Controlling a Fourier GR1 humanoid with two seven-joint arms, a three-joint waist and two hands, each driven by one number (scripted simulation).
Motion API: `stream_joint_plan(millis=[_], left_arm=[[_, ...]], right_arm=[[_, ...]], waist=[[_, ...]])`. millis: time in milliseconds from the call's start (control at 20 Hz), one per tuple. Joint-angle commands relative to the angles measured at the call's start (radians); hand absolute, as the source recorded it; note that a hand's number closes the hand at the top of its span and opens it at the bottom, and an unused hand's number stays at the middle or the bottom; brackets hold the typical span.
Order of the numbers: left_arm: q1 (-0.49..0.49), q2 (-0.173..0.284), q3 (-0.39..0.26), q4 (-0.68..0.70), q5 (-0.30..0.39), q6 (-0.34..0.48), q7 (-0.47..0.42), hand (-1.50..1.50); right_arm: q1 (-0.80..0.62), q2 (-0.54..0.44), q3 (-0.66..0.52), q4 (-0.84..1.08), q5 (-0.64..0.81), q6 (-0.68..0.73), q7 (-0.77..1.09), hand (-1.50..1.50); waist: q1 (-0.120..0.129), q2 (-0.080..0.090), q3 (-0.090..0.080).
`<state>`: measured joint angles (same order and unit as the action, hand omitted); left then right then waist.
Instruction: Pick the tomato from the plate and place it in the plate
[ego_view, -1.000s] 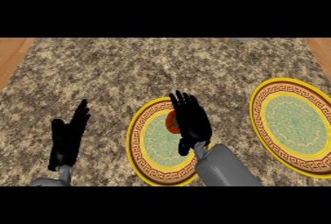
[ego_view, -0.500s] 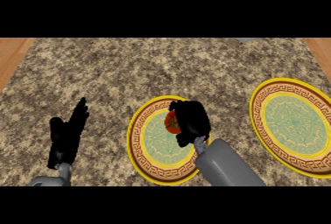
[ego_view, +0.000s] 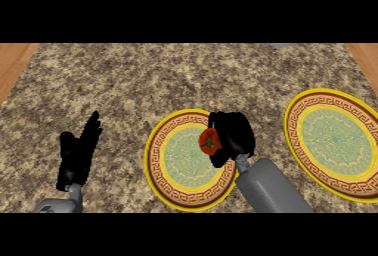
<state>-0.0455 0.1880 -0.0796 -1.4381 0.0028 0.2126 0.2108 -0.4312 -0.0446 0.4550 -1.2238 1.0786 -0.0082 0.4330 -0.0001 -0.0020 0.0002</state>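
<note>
A speckled worktop carries two plates: a far plate to the right and a near plate. Over the near one, the right hand has its fingers clamped on the tomato. Best lift straight up before swinging right. The left hand rests with fingers straight.

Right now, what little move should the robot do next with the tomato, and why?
Probably lift it a little. The right hand is curled round the tomato, which sits over the near plate. Raising it should clear that plate's rim before carrying it right to the other plate. The left hand rests open.
</note>
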Motion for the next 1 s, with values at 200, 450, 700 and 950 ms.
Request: stream_joint_plan(millis=[200, 450, 700, 950], left_arm=[[0.010, -0.018, 0.000, -0.036, -0.010, 0.014, 0.027, 0.00], [0.040, -0.021, -0.010, -0.027, -0.029, -0.002, -0.005, 0.00], [0.020, -0.027, 0.011, -0.007, -0.005, -0.006, -0.004, 0.00], [0.038, -0.001, 0.019, -0.066, -0.009, -0.027, 0.016, 0.00]], right_arm=[[0.151, -0.146, -0.194, -0.140, -0.102, -0.046, -0.046, 1.50], [0.167, -0.144, -0.191, -0.403, -0.060, 0.021, 0.069, 1.50], [0.163, -0.168, -0.249, -0.593, 0.038, -0.061, 0.166, 1.50], [0.159, -0.212, -0.385, -0.693, -0.001, 0.013, 0.223, 1.50]], waist=[[-0.008, 0.000, 0.000], [-0.005, -0.002, 0.000], [-0.014, -0.004, -0.001], [-0.004, -0.001, 0.000]])
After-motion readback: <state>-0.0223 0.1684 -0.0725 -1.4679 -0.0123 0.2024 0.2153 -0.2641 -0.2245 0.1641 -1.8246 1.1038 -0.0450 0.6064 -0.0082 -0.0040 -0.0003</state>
